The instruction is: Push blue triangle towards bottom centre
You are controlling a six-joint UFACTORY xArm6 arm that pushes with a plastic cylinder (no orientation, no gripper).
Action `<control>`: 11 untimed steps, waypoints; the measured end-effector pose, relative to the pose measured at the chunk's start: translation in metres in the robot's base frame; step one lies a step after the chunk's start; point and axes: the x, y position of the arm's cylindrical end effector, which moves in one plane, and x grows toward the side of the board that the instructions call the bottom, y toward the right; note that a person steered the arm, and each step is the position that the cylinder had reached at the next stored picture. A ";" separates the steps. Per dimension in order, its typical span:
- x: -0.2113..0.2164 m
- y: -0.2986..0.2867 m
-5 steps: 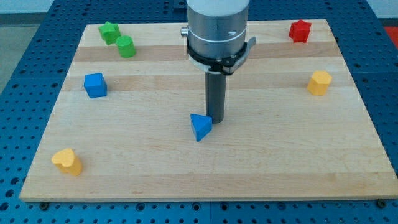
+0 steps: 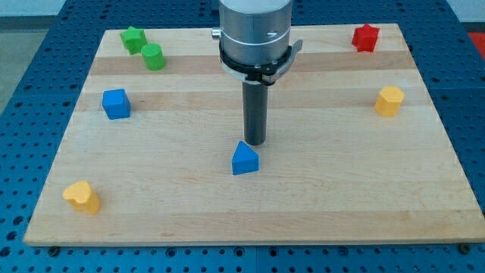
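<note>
Pushing is the only way to move anything here: the arm carries no gripper at all, so there is nothing to open, close or hold, just a dark rod whose lower end does the work. My tip (image 2: 255, 143) stands just above the blue triangle (image 2: 245, 159) in the view, at its upper right edge, touching it or very nearly so; I cannot tell which. The triangle sits near the middle of the bench (image 2: 318, 205), directly below my tip towards the view's bottom, with open wood beneath it.

By its look the triangle is a small, rigid, light block that should slide easily on the smooth wood. Being wedge-shaped, it will likely spin if pressed off-centre, so the contact belongs at the middle of its upper face, driving straight down the view.

Farther off, a blue cube (image 2: 116, 104) lies well to the left of my tip, and a yellow block (image 2: 82, 196) to the lower left. A yellow block (image 2: 389, 100) lies far right. Beyond, at the top, sit a green cylinder (image 2: 153, 57), a green star-like block (image 2: 134, 38) and a red block (image 2: 365, 36).
</note>
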 end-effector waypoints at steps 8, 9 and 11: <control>0.060 -0.016; 0.056 -0.032; 0.068 -0.081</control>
